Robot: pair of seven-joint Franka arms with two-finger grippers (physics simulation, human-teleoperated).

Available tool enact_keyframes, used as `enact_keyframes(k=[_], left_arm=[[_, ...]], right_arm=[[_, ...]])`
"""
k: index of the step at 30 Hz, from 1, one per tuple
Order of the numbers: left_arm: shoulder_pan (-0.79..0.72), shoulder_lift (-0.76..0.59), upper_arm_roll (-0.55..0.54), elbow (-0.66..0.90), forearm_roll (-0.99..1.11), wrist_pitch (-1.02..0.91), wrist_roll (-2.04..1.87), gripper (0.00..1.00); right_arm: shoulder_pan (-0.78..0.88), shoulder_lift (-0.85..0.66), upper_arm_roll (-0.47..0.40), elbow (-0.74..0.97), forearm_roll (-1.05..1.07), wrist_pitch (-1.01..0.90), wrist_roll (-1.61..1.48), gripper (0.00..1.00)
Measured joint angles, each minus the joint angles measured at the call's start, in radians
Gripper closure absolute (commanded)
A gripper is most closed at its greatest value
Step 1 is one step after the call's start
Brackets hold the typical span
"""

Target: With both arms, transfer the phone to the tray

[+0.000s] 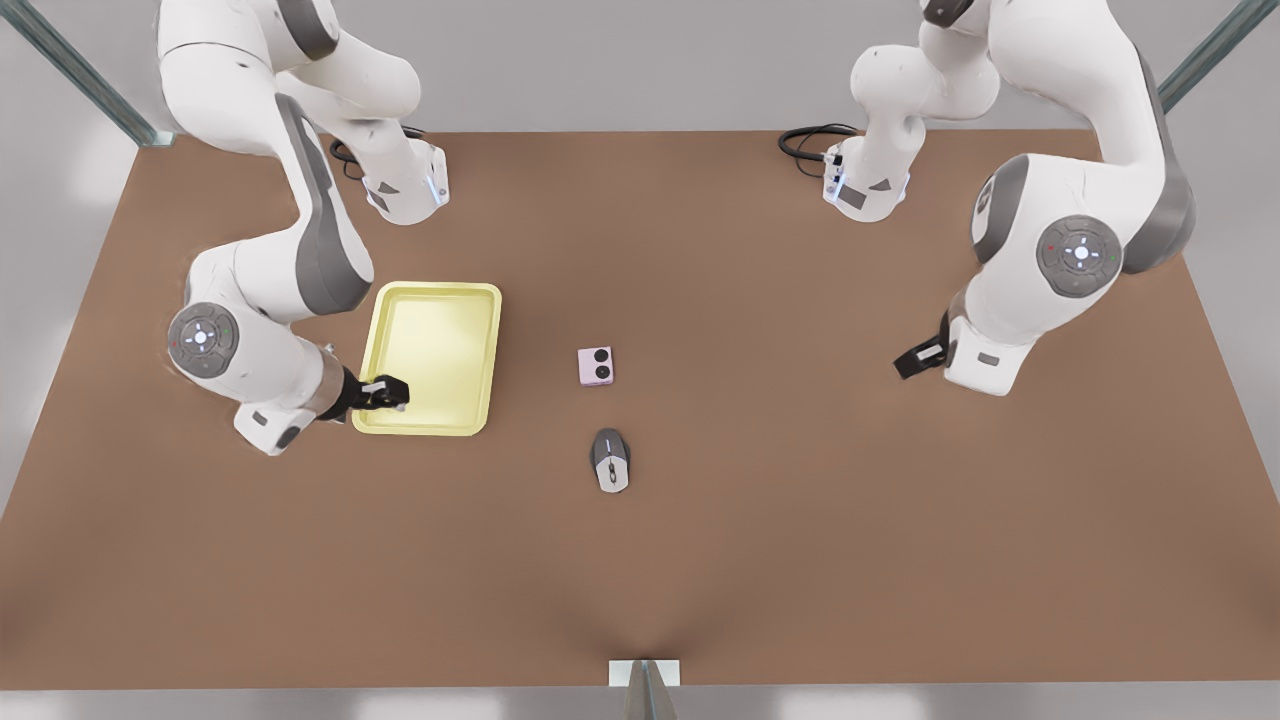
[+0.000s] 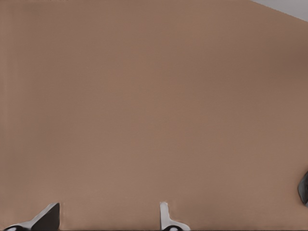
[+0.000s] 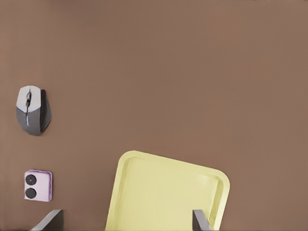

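The pale pink phone lies flat on the brown table near its middle, its two black camera circles facing up; no gripper touches it. The pale yellow tray rests toward the front view's left and holds nothing. My right gripper hovers open over the tray's near corner. In the right wrist view, the tray lies between its spread fingertips, with the phone off to one side. My left gripper hangs open over bare table at the front view's right, far from the phone, and waits; its fingertips stand wide apart.
A grey-and-white computer mouse sits just in front of the phone, also seen as the mouse beyond the phone. Black cables coil by the arm bases at the back. A dark shape shows at the left wrist picture's edge.
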Motion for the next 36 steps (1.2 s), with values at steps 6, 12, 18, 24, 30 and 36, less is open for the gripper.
enact_keyframes(k=[6,12,18,24,30,36], left_arm=[[0.003,-0.010,-0.012,0.030,-0.051,-0.143,0.196,0.00],[0.007,0.007,-0.008,0.043,-0.077,-0.206,0.340,0.00],[0.006,0.022,-0.008,0.044,-0.083,-0.227,0.443,0.00],[0.007,0.028,-0.008,0.044,-0.085,-0.234,0.516,0.00],[0.006,0.035,-0.008,0.043,-0.087,-0.236,0.569,0.00],[0.006,0.044,-0.008,0.044,-0.087,-0.236,0.607,0.00]], right_arm=[[0.264,0.130,0.001,0.007,-0.031,0.135,0.110,0.00],[0.402,0.199,0.002,0.072,-0.051,0.206,0.269,0.00],[0.490,0.213,0.004,0.080,-0.054,0.228,0.436,0.00],[0.493,0.210,0.007,0.000,-0.049,0.198,0.532,0.00],[0.494,0.213,0.008,-0.068,-0.046,0.189,0.580,0.00],[0.477,0.213,0.005,-0.166,-0.046,0.221,0.614,0.00]])
